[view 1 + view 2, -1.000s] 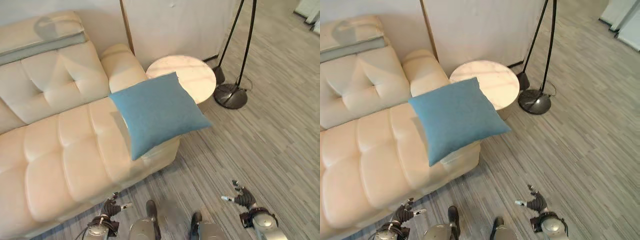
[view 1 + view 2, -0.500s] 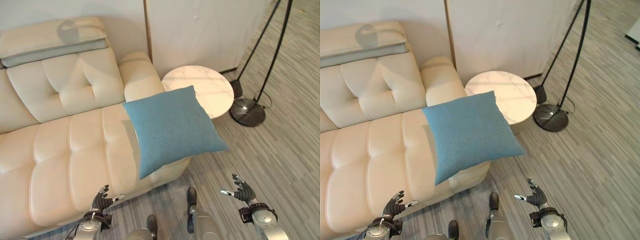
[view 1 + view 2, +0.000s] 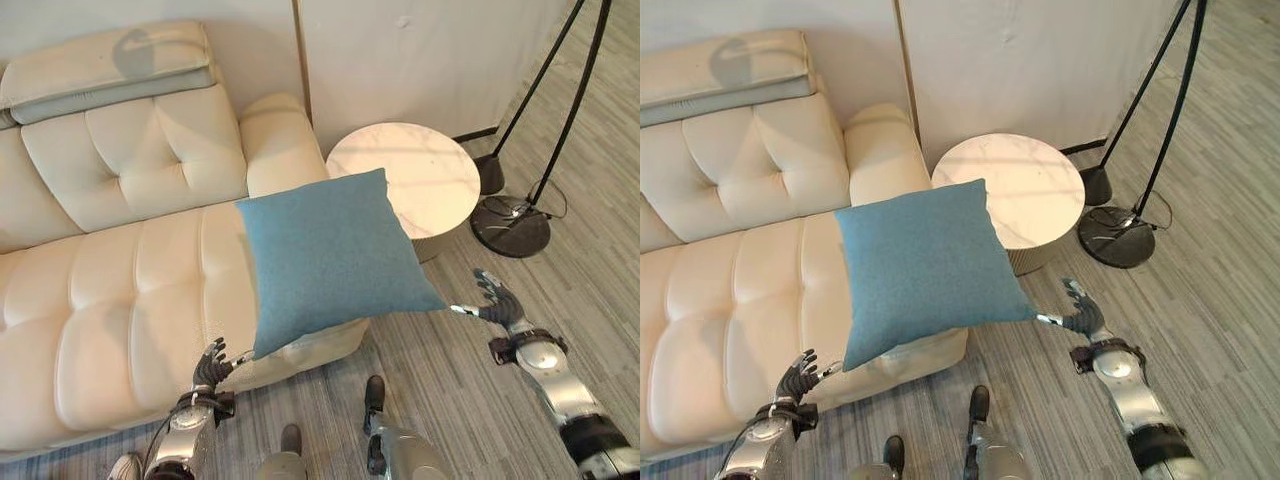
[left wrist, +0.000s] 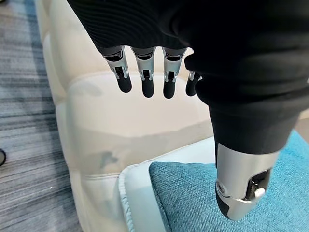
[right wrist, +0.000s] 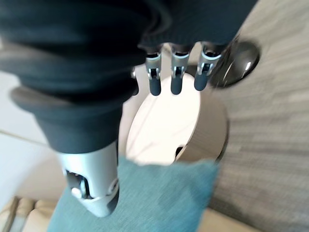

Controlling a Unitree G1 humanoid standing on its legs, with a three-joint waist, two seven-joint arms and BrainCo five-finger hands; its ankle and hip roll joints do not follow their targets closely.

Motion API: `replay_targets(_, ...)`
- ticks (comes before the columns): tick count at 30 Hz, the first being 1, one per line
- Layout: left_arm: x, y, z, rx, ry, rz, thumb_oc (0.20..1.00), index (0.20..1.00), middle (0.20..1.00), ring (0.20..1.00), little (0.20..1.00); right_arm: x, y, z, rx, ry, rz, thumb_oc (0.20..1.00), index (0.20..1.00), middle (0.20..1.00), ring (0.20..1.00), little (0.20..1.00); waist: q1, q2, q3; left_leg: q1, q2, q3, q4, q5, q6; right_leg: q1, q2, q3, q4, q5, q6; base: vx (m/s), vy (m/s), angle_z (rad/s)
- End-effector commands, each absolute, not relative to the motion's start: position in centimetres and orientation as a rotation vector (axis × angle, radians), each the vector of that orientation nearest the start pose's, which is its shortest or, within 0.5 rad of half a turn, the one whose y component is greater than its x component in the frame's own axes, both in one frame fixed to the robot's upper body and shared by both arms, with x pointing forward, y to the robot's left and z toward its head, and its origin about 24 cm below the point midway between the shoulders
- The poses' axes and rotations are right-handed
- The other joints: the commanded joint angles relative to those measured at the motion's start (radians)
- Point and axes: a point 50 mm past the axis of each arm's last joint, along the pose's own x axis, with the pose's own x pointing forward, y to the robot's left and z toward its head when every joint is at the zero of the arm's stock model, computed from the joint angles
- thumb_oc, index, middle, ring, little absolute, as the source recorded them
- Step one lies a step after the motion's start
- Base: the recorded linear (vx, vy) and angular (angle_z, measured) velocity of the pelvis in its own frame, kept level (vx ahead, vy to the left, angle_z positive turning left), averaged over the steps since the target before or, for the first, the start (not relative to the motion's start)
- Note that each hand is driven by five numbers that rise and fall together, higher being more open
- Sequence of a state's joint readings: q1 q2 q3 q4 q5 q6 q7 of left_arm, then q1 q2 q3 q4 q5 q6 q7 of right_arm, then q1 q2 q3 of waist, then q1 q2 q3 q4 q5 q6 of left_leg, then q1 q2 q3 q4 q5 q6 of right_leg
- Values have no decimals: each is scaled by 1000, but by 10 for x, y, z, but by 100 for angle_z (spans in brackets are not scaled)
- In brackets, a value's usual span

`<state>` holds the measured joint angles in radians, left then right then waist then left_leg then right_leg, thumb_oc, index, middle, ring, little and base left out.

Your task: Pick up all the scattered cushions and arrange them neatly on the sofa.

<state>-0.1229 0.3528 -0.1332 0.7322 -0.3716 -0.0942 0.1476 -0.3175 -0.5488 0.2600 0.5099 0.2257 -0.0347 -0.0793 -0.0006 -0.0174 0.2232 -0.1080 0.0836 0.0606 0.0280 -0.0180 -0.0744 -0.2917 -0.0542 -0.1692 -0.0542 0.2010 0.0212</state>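
Blue cushion [image 3: 333,258] lies on the cream sofa's [image 3: 120,290] end, one corner overhanging toward the round marble side table [image 3: 415,180]. Left hand [image 3: 211,366] and right hand [image 3: 497,301] flank it, both released and empty. Best bet: take the two near corners together, lifting evenly.

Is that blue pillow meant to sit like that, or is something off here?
The blue cushion looks misplaced: it lies at the sofa seat's end, overhanging toward the round side table, one corner out over the floor. The left hand and right hand are open at the two near corners.
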Motion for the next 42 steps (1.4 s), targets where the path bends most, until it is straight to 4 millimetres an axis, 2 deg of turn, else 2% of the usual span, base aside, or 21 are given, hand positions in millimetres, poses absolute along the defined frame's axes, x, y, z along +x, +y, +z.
replay_targets(1, 287, 252, -18, 120, 324, 269, 1000, 1000, 1000, 1000, 1000, 340, -224, 58, -341, 136, -7, 1000, 1000, 1000, 1000, 1000, 13, -8, 34, -74, -28, 16, 35, 0, -4, -13, -78, 31, 108, -129, 90, -133, -14, 10)
replay_targets(5, 341, 231, 24, 100, 232, 256, 1000, 1000, 1000, 1000, 1000, 390, -201, 108, -302, 83, -42, 1000, 1000, 1000, 1000, 1000, 18, 11, 76, -126, -25, 21, 10, 41, -16, -70, -76, 36, 110, -113, 94, -80, -16, 8)
replay_targets(8, 376, 206, 65, 105, 147, 210, 1000, 1000, 1000, 1000, 1000, 412, -177, 144, -349, 42, -28, 1000, 1000, 1000, 1000, 1000, 17, 23, 104, -153, -20, 18, -10, 70, -27, -102, -74, 35, 109, -105, 98, -42, -26, 4)
replay_targets(9, 383, 198, 74, 108, 127, 193, 1000, 1000, 1000, 1000, 1000, 416, -171, 151, -362, 36, -22, 1000, 1000, 1000, 1000, 1000, 17, 26, 111, -159, -20, 18, -15, 77, -30, -107, -74, 33, 108, -105, 99, 0, 0, 0)
replay_targets(10, 383, 198, 75, 108, 126, 193, 1000, 1000, 1000, 1000, 1000, 416, -171, 152, -362, 35, -22, 1000, 1000, 1000, 1000, 1000, 17, 26, 112, -159, -20, 18, -15, 77, -30, -107, -74, 33, 108, -105, 99, -15, -38, 2)
replay_targets(12, 397, 168, 98, 112, 67, 120, 1000, 1000, 1000, 1000, 1000, 422, -148, 167, -453, 4, 30, 1000, 1000, 1000, 1000, 1000, 17, 35, 130, -176, -21, 9, -40, 105, -40, -126, -72, 25, 104, -97, 101, -15, -45, 8)
replay_targets(15, 401, 139, 110, 107, 17, 46, 1000, 1000, 1000, 1000, 1000, 421, -121, 170, -481, -36, 109, 1000, 1000, 1000, 1000, 1000, 13, 41, 135, -176, -25, 5, -65, 123, -46, -133, -69, 27, 101, -95, 102, 13, -16, 8)
replay_targets(16, 400, 133, 110, 102, 13, 33, 818, 818, 818, 818, 818, 419, -115, 167, -469, -43, 128, 304, 304, 304, 304, 304, 11, 42, 134, -175, -25, 6, -69, 125, -47, -132, -69, 27, 101, -95, 102, 34, 1, 2)
replay_targets(17, 399, 129, 109, 98, 6, 21, 200, 200, 200, 200, 200, 416, -107, 164, -437, -56, 149, 200, 200, 200, 200, 200, 9, 44, 131, -171, -26, 5, -75, 127, -48, -128, -67, 27, 97, -96, 101, 36, 13, -2)
replay_targets(20, 394, 118, 112, 77, -32, -9, 200, 200, 200, 200, 200, 403, -80, 155, -309, -107, 240, 200, 200, 200, 200, 200, -5, 44, 125, -158, -28, 6, -88, 129, -47, -117, -65, 29, 91, -97, 100, 40, 17, -6)
replay_targets(22, 392, 118, 112, 67, -45, -11, 200, 200, 200, 200, 200, 397, -74, 153, -278, -126, 271, 200, 200, 200, 200, 200, -9, 45, 122, -151, -28, 8, -92, 127, -47, -112, -64, 31, 88, -98, 100, 26, 26, -4)
replay_targets(23, 388, 116, 117, 48, -91, -24, 200, 200, 200, 200, 200, 385, -66, 151, -226, -175, 319, 200, 200, 200, 200, 200, -16, 43, 114, -137, -30, 12, -98, 123, -44, -100, -64, 34, 81, -97, 101, 31, 33, -2)
replay_targets(25, 384, 116, 118, 35, -115, -26, 200, 200, 200, 200, 200, 378, -62, 148, -195, -199, 345, 200, 200, 200, 200, 200, -20, 42, 109, -129, -31, 14, -99, 120, -43, -93, -64, 35, 78, -97, 102, 36, 39, -4)
replay_targets(28, 361, 121, 121, -49, -220, -35, 200, 200, 200, 200, 200, 342, -61, 147, -109, -338, 411, 200, 200, 200, 200, 200, -32, 42, 90, -86, -35, 23, -99, 94, -34, -49, -68, 46, 71, -103, 105, 63, 67, 0)
replay_targets(30, 345, 126, 114, -77, -242, -48, 200, 200, 200, 200, 200, 322, -65, 142, -82, -384, 451, 200, 200, 200, 200, 200, -38, 42, 66, -64, -38, 27, -98, 80, -27, -23, -74, 48, 64, -105, 108, 70, 56, -3)
replay_targets(31, 345, 126, 114, -77, -242, -48, 200, 200, 200, 200, 200, 322, -65, 142, -82, -383, 451, 200, 200, 200, 200, 200, -38, 42, 66, -64, -38, 27, -98, 80, -27, -23, -74, 48, 64, -105, 108, 92, 74, -1)
replay_targets(32, 329, 132, 112, -86, -274, -60, 200, 200, 200, 200, 200, 304, -73, 143, -72, -432, 481, 200, 200, 200, 200, 200, -43, 40, 45, -34, -42, 30, -97, 62, -21, 10, -78, 47, 59, -109, 111, 90, 79, 4)
replay_targets(33, 322, 135, 108, -79, -276, -65, 200, 200, 200, 200, 200, 297, -77, 142, -75, -443, 495, 200, 200, 200, 200, 200, -44, 39, 35, -22, -44, 32, -95, 55, -18, 24, -80, 45, 58, -112, 112, 128, 115, 4)
replay_targets(37, 286, 161, 102, -11, -310, -60, 200, 200, 200, 200, 200, 264, -104, 134, -28, -453, 512, 200, 200, 200, 200, 200, -48, 34, -25, 40, -50, 35, -87, 20, -6, 94, -87, 45, 45, -122, 118, 112, 104, 0)
replay_targets(41, 253, 185, 98, -2, -320, -12, 200, 200, 200, 200, 200, 237, -117, 133, 69, -456, 541, 200, 200, 200, 200, 200, -46, 18, -71, 85, -62, 35, -67, -14, 13, 137, -91, 59, 42, -120, 126, 49, 143, -3)
replay_targets(42, 241, 192, 96, -12, -314, 4, 200, 200, 200, 200, 200, 230, -122, 133, 95, -456, 543, 200, 200, 200, 200, 200, -46, 7, -81, 99, -69, 40, -57, -30, 26, 138, -93, 74, 43, -108, 138, -63, 206, -9)
